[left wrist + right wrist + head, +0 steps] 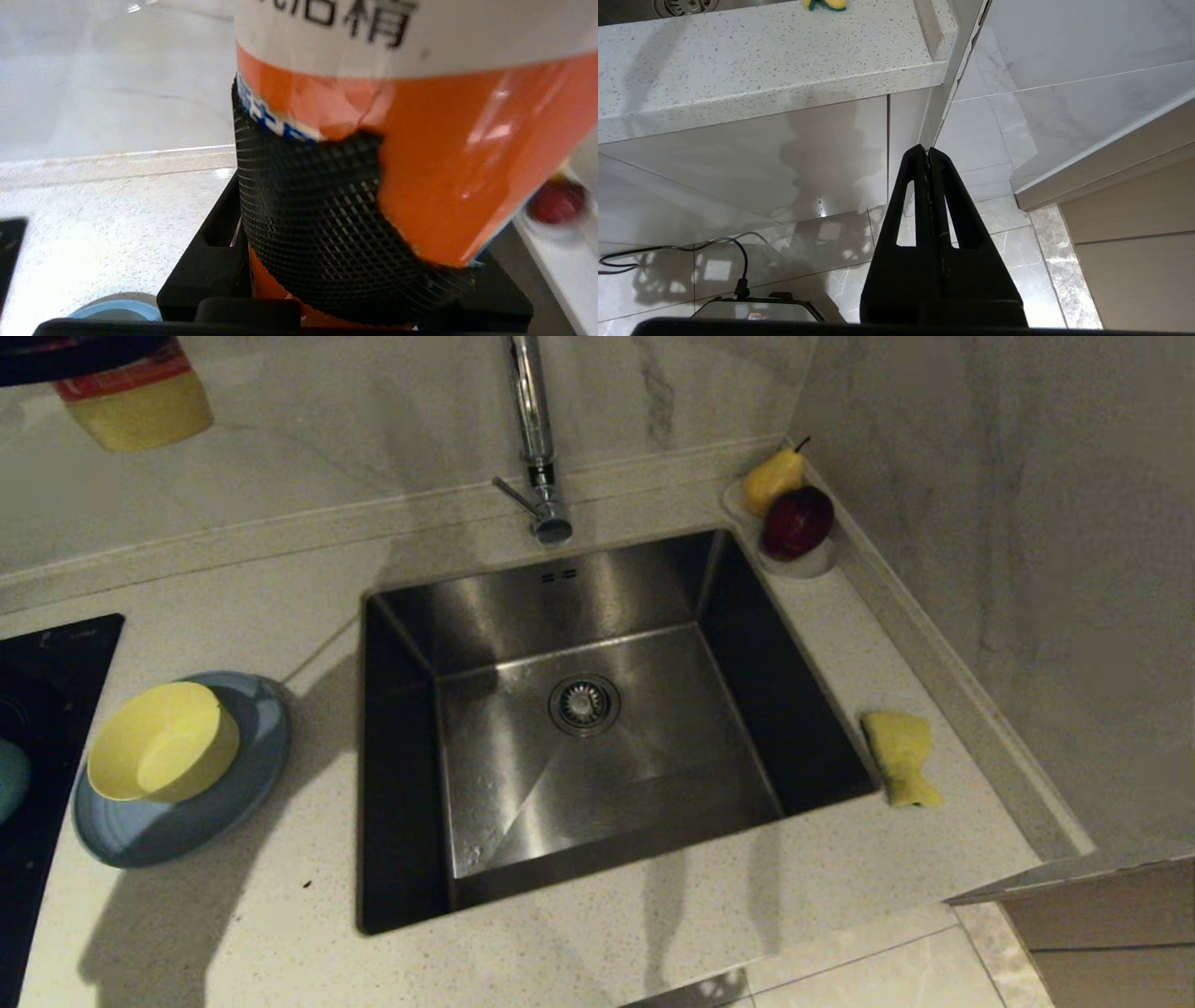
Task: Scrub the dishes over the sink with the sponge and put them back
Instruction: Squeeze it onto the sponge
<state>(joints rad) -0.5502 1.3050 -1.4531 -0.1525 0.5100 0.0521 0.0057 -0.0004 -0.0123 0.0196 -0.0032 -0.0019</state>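
Observation:
The pale-yellow bowl [163, 742] sits tilted on the light-blue plate [187, 826] on the counter left of the sink [579, 588]. A teal bowl [9, 775] shows at the left edge, on the black hob. The yellow sponge [899, 756] lies on the counter right of the sink, and in the right wrist view the sponge [825, 4] shows at the counter's far side. My left gripper [350, 280] is shut on an orange-labelled detergent bottle [420, 140], seen in the head view as a yellow bottle [140, 406] at the far left. My right gripper [928, 151] hangs shut and empty above and just out past the counter's front edge.
A tall chrome tap [532, 429] stands behind the basin, whose drain strainer [583, 703] is in the middle. A white fruit dish [808, 565] with a pear [773, 478] and a red apple [796, 521] sits in the back right corner. Walls close the back and right.

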